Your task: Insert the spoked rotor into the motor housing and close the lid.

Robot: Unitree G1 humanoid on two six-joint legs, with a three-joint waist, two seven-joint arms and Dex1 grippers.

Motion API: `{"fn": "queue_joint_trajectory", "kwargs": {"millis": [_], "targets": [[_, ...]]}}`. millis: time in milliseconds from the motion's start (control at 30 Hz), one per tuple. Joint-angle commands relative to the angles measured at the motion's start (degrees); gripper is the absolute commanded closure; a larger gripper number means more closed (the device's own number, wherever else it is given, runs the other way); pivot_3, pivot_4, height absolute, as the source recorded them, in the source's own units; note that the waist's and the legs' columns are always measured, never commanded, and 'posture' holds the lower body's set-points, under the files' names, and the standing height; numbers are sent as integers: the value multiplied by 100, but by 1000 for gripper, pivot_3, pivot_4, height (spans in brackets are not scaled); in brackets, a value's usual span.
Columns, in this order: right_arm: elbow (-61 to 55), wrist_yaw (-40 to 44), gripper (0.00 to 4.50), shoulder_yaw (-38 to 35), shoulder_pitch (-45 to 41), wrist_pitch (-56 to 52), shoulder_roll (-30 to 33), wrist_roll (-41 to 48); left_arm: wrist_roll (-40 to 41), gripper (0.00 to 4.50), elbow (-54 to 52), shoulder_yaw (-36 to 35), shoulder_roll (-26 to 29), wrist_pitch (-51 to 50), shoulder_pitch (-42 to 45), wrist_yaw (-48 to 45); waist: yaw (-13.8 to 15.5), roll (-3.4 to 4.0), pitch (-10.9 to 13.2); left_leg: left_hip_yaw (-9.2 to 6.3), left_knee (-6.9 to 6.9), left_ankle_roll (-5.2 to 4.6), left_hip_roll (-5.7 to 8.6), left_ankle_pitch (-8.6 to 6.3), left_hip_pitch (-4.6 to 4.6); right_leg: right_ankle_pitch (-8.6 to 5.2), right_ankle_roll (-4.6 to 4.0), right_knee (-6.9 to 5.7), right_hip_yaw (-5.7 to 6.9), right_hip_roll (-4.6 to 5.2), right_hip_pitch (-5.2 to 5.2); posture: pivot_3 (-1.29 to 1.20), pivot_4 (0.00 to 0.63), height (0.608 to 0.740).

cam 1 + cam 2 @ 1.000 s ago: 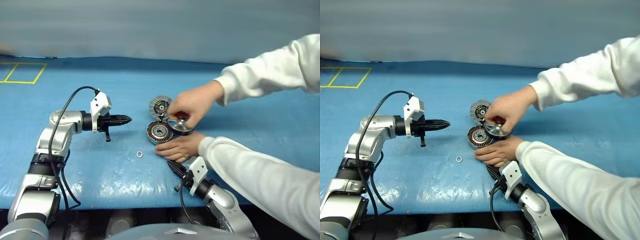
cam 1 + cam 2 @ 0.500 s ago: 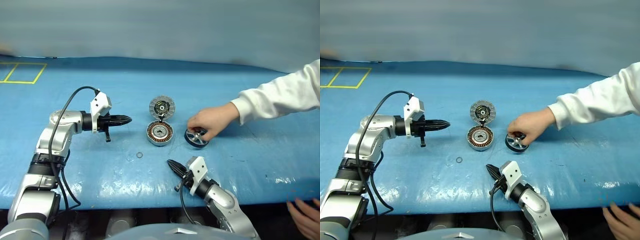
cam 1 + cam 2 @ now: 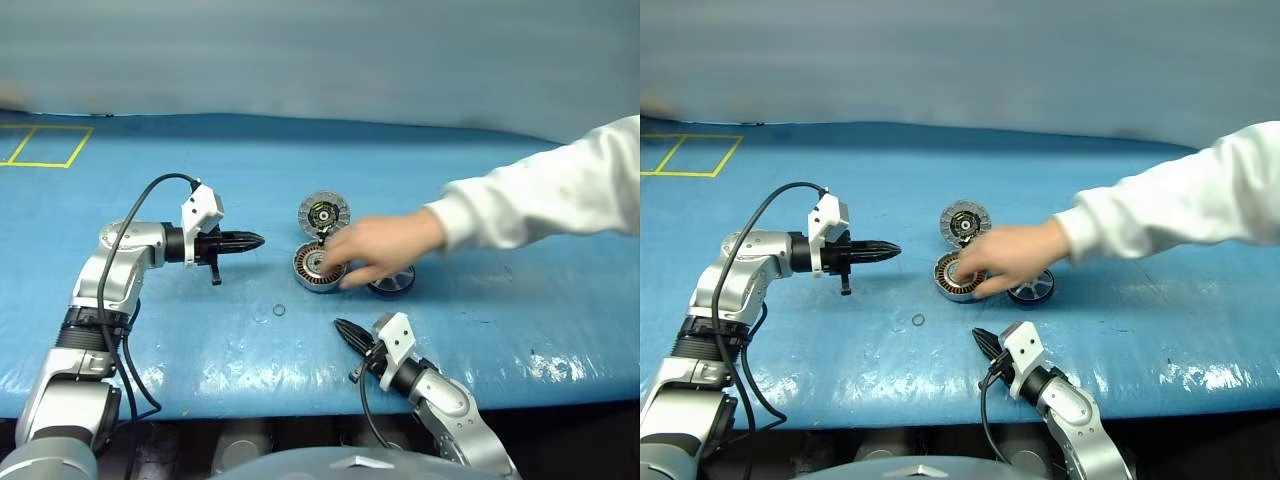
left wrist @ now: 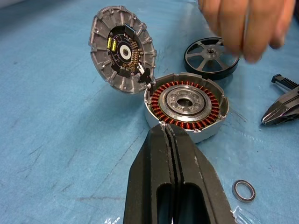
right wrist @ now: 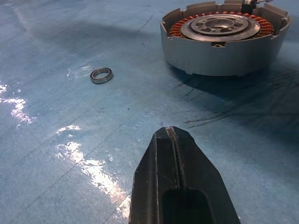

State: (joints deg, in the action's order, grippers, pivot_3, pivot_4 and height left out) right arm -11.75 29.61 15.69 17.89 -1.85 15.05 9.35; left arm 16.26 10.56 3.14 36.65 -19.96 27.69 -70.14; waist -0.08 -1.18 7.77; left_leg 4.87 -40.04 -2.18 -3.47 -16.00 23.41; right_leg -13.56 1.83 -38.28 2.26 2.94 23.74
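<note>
Since half a second ago, the person's hand [image 3: 375,250] in a white sleeve has let go of the black-rimmed spoked rotor [image 4: 210,57] and moved over the silver motor housing with copper windings [image 4: 187,104]. Nearest, the right gripper [image 3: 347,331] is fully closed and empty, near a small metal ring [image 5: 101,75] on the blue table [image 3: 200,350]. Farther, the left gripper [image 3: 250,240] is also closed and empty, pointing at the housing; the rotor lies flat just beside the housing, and the round grey lid [image 4: 123,49] stands open at its far edge.
</note>
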Motion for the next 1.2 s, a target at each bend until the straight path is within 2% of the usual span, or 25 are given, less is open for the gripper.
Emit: {"fn": "queue_joint_trajectory", "kwargs": {"millis": [33,1200], "targets": [[-158,-23,4500,-42,-10,7,0,8,59,4467,-178,-5,87,-23,69,-34,0,0,0,0,0,0,0,0,0,0,0,0,0,0,0,0,150,740],[-80,19,4500,-53,-55,23,38,12,78,4467,-168,31,118,0,47,-50,-1,1,1,0,2,0,0,0,1,-1,-1,1,0,0,1,0,150,740]]}}
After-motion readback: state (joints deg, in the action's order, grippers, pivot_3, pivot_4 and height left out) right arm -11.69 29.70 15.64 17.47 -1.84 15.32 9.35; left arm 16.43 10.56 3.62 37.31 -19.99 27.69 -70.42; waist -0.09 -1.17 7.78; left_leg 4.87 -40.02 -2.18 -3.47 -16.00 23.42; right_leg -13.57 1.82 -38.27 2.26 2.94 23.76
